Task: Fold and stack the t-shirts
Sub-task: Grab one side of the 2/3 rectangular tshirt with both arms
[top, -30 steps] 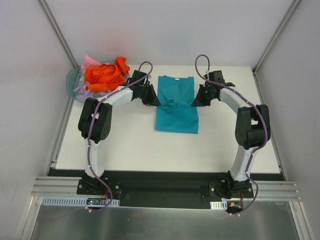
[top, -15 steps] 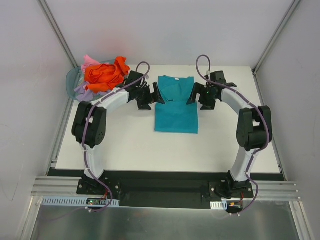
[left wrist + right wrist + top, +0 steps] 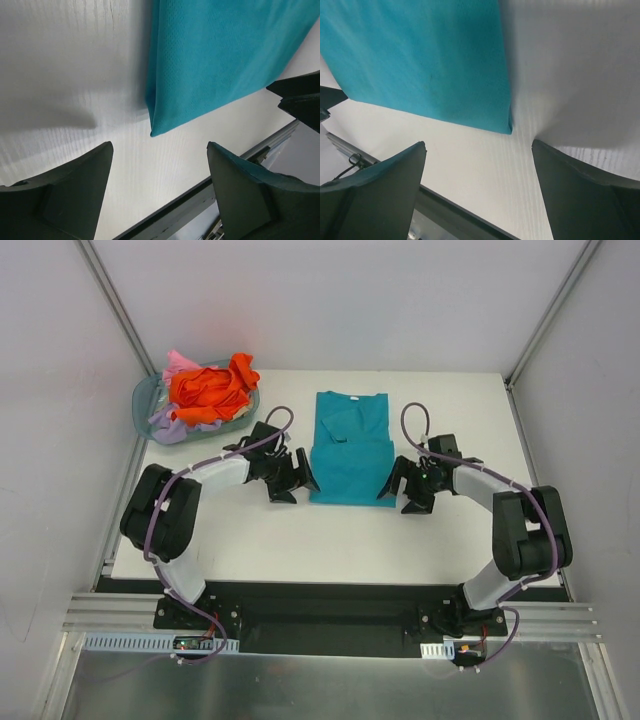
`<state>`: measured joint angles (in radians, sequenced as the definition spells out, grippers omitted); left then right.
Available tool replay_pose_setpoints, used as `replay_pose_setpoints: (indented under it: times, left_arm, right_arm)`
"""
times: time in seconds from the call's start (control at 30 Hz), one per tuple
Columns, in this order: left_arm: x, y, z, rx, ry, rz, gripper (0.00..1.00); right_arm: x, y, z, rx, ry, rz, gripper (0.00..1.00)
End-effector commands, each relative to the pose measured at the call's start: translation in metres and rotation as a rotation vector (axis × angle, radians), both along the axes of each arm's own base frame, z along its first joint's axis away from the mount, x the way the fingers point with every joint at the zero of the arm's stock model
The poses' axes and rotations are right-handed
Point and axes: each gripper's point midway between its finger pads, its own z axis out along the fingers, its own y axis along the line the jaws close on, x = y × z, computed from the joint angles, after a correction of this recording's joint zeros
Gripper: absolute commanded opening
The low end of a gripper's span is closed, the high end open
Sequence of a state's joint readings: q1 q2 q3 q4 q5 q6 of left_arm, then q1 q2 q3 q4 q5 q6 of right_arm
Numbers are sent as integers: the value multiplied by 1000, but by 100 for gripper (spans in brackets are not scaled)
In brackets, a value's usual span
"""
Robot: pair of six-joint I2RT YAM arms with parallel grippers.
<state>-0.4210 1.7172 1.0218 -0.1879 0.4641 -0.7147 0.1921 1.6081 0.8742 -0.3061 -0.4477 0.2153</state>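
A teal t-shirt (image 3: 350,450) lies flat mid-table, its sides folded in to a long narrow shape. Orange (image 3: 207,388), lavender (image 3: 168,424) and pink (image 3: 177,362) t-shirts are piled in the basket at the back left. My left gripper (image 3: 292,480) hovers open just left of the teal shirt's near left corner (image 3: 156,131), nothing between its fingers. At the near right corner (image 3: 506,127) my right gripper (image 3: 404,487) is open too, and empty. Each wrist view shows the corner just beyond the spread fingertips.
The round translucent basket (image 3: 146,396) stands at the table's back left corner. White walls enclose the back and sides. The table's near edge (image 3: 330,582) borders a dark rail where both arm bases are bolted.
Both grippers were shut on the teal shirt's folded-in sides further back; they opened, let go, and moved toward the near edge to the shirt's two near corners.
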Motion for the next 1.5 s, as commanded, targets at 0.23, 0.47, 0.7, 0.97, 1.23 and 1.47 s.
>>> replay_pose_setpoints:
  times: [0.23,0.47,0.7,0.97,1.23,1.47]
  left_arm:
    - [16,-21,-22,-14,23,0,44]
    - [17,-33,-33,0,31,-37,33]
    - [10,-34,-34,-11,50,-54,0]
    - [-69,-6,13,-33,18,-103,0]
    - [-122,1,74,-136,-22,-127,0]
    - [-81,-1,100,-99,-176,-101,0]
  right_arm:
    - [8,4,-10,34,16,-33,56]
    - [8,3,-19,18,35,-31,34]
    - [6,3,-9,27,16,-25,3]
    - [-83,12,40,115,88,95,1]
    - [-146,28,109,273,113,239,1]
    - [-100,24,146,277,-36,235,1]
